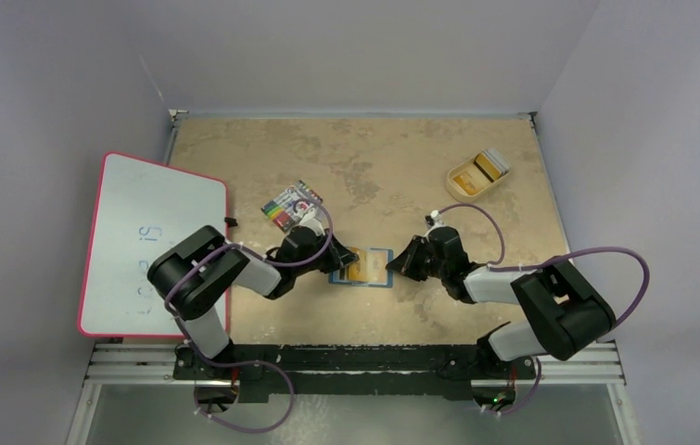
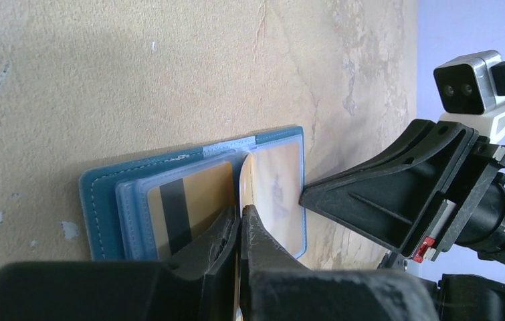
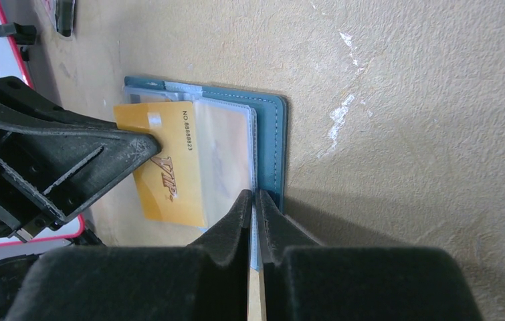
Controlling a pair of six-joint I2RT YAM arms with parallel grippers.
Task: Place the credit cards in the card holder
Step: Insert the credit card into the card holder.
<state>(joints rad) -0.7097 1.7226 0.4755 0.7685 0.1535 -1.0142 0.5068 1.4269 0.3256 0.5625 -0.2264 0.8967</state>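
Note:
The teal-blue card holder (image 1: 378, 278) lies open on the table between both arms. One credit card with a black stripe (image 2: 182, 207) sits in a pocket of its lining. My left gripper (image 2: 241, 208) is shut on an orange credit card (image 3: 169, 167) marked VIP; it is edge-on in the left wrist view, angled over the holder beside a clear pocket (image 3: 226, 160). Whether its edge is inside the pocket I cannot tell. My right gripper (image 3: 254, 194) is shut on the light blue pocket edge of the card holder (image 3: 273, 134), pinning that side down.
A shallow tan tray (image 1: 462, 182) with more cards stands at the back right. A flat pack with multicoloured stripes (image 1: 290, 202) lies just behind the left gripper (image 1: 337, 257). A red-rimmed whiteboard (image 1: 151, 246) covers the table's left edge. The right gripper (image 1: 394, 262) faces the left one closely.

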